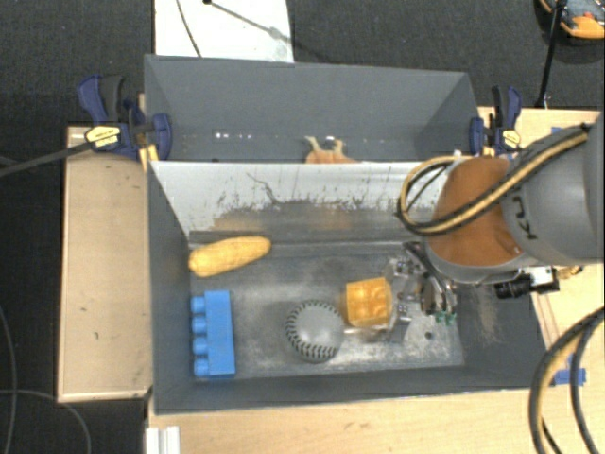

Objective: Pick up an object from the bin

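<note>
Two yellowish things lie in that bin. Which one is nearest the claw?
The squarish orange-yellow block, right beside the claw, next to the grey ball. The long yellow corn cob lies far to the left.

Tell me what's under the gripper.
An orange block sits right next to the gripper, beside a grey ball. The arm covers whatever lies directly beneath.

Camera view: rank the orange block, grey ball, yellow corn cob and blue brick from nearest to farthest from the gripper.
1. Orange block, right beside the gripper, mid-bin.
2. Grey ball, left of that block, toward the front.
3. Yellow corn cob, left, along the back wall.
4. Blue brick, far left front corner.
</note>
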Robot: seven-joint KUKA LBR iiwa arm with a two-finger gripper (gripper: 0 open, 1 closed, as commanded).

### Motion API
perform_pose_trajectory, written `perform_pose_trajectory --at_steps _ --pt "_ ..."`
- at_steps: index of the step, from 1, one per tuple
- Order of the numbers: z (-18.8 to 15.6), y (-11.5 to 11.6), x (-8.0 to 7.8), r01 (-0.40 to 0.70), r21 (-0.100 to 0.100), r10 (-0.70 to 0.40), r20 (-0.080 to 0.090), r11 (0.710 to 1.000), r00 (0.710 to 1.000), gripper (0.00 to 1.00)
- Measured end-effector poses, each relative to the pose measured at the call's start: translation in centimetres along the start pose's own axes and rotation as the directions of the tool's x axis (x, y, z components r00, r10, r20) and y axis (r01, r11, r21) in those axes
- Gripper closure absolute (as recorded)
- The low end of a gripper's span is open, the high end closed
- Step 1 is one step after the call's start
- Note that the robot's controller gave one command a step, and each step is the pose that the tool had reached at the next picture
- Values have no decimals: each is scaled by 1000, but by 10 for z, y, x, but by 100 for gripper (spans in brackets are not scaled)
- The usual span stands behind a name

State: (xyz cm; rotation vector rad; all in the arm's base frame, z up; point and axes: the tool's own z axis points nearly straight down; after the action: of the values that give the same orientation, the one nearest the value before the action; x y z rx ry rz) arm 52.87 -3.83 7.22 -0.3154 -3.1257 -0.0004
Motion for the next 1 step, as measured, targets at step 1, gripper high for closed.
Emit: perform_pose_trajectory --at_steps 1 --pt "1 40 9 -312 -2 312 2 950 950 100"
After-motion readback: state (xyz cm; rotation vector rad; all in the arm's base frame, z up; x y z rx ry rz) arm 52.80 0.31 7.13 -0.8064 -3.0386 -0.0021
